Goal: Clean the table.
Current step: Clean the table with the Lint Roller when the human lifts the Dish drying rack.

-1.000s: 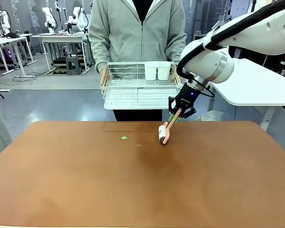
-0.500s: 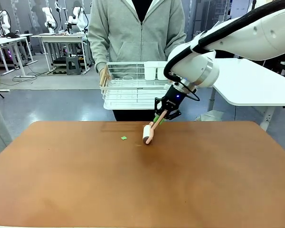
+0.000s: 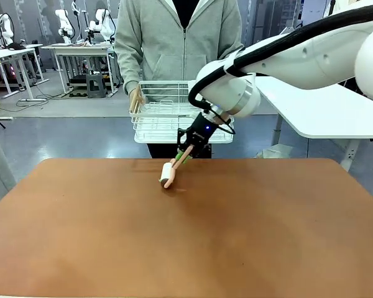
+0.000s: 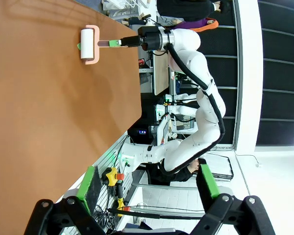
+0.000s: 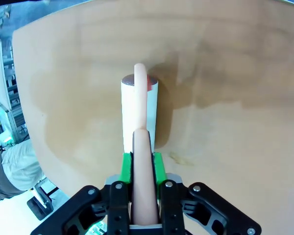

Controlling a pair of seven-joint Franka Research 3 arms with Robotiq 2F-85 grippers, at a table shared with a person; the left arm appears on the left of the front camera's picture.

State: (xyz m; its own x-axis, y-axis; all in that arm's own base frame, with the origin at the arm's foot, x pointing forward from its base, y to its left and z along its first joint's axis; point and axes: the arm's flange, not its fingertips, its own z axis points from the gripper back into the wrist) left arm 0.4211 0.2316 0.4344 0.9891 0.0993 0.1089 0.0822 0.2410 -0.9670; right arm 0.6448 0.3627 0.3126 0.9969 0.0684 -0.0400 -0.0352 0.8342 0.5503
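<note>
Right wrist view: the right hand (image 5: 142, 167) is clenched on the pink handle of the roller (image 5: 138, 112). The handle runs straight out from the hand, and the white drum appears lengthwise in this view, touching the table (image 5: 235, 147) just below. In the front view the right arm reaches over the middle, wrist tilted down, near the far edge; most of the table lies toward the robot. The left hand (image 4: 147, 178) is released, well apart, holding nothing.

Bright, even light from overhead falls on the matte table (image 3: 236, 236), which carries only a faint, soft shadow beside the roller (image 3: 168, 174). The front view is sharp. Both wrist views bow straight lines toward their edges, and the left one washes out white at bottom right.
</note>
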